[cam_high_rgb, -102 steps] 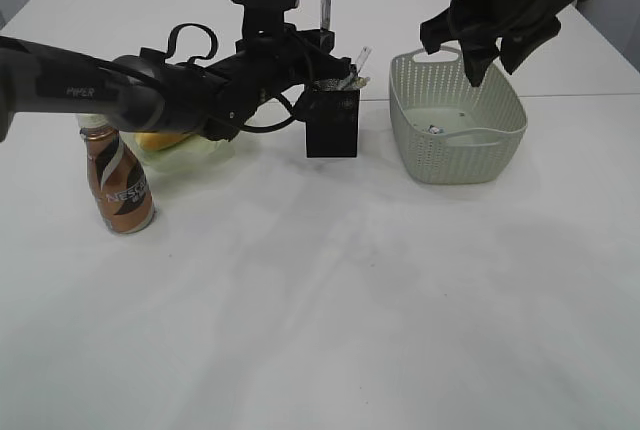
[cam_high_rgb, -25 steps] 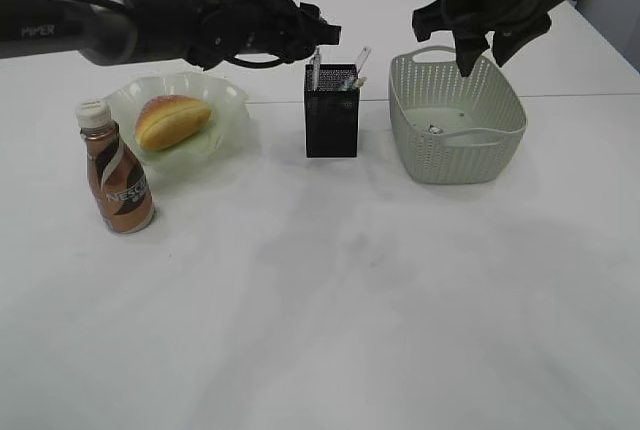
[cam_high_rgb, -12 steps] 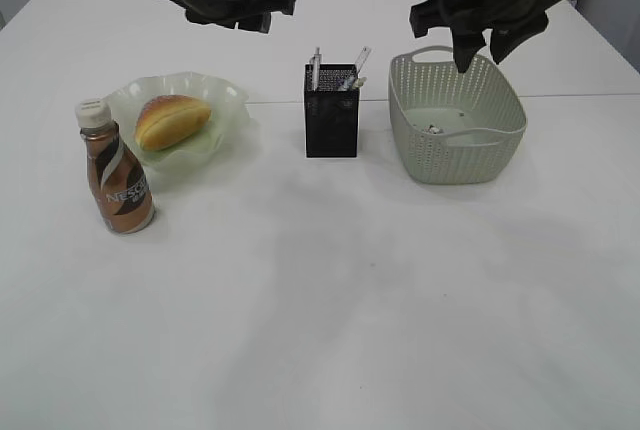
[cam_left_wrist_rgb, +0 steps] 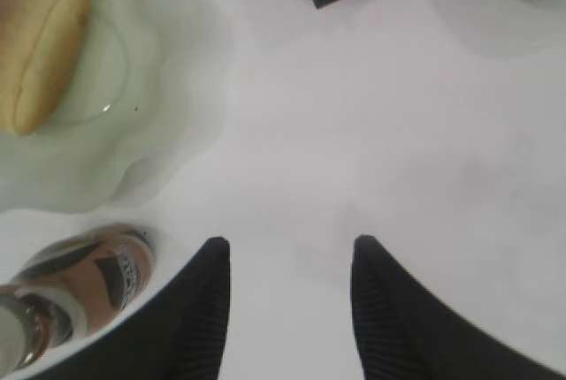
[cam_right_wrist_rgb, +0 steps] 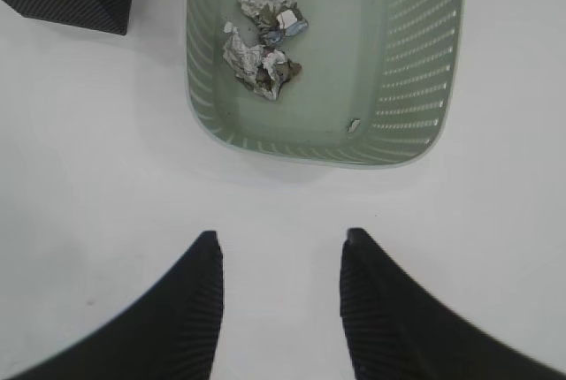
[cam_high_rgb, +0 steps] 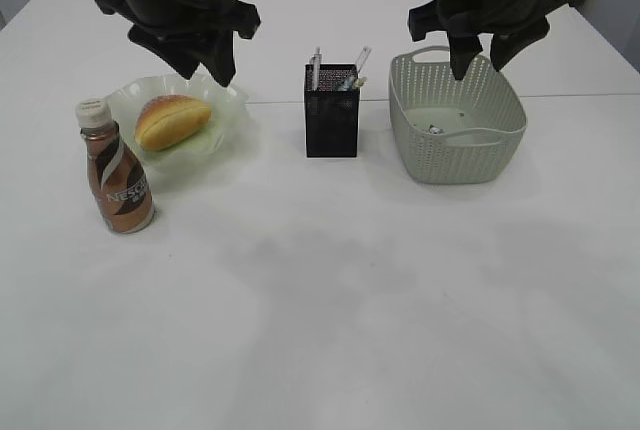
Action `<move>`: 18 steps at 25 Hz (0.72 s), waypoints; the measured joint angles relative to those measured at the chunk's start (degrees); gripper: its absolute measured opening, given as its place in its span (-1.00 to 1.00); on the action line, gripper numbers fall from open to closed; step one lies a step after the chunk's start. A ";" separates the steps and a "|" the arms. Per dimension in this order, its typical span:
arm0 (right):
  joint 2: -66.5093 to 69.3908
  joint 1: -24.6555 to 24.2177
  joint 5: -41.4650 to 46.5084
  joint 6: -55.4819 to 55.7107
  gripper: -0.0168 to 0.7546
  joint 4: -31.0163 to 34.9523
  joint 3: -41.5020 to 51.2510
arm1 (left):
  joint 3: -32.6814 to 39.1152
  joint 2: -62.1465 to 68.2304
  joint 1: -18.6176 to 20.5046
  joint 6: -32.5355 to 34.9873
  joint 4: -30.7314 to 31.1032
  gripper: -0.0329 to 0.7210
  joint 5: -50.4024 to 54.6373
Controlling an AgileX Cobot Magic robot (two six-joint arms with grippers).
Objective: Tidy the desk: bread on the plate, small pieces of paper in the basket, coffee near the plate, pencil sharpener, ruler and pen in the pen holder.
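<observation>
We see the left gripper (cam_high_rgb: 200, 60) raised with its jaws apart and empty; below it sits the plate (cam_high_rgb: 232, 100) with the bread (cam_high_rgb: 172, 120) on it, and the coffee (cam_high_rgb: 117, 182) stands just beside the plate's near rim. The right gripper (cam_high_rgb: 478, 58) hangs released and empty over the basket (cam_high_rgb: 458, 165), where crumpled paper (cam_right_wrist_rgb: 261, 40) lies. Between the two hands stands the pen holder (cam_high_rgb: 331, 122). Nearer than both, the desk (cam_high_rgb: 330, 320) lies bare to its front edge.
</observation>
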 joint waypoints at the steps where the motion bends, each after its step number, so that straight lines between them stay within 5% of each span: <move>1: 0.00 0.11 0.06 0.00 -0.03 0.15 0.00 | 0.00 -0.76 0.00 0.03 0.00 -0.04 1.56; 18: 1.63 0.11 1.34 1.42 0.18 1.71 0.00 | -0.89 -11.14 0.00 1.95 5.24 0.15 7.20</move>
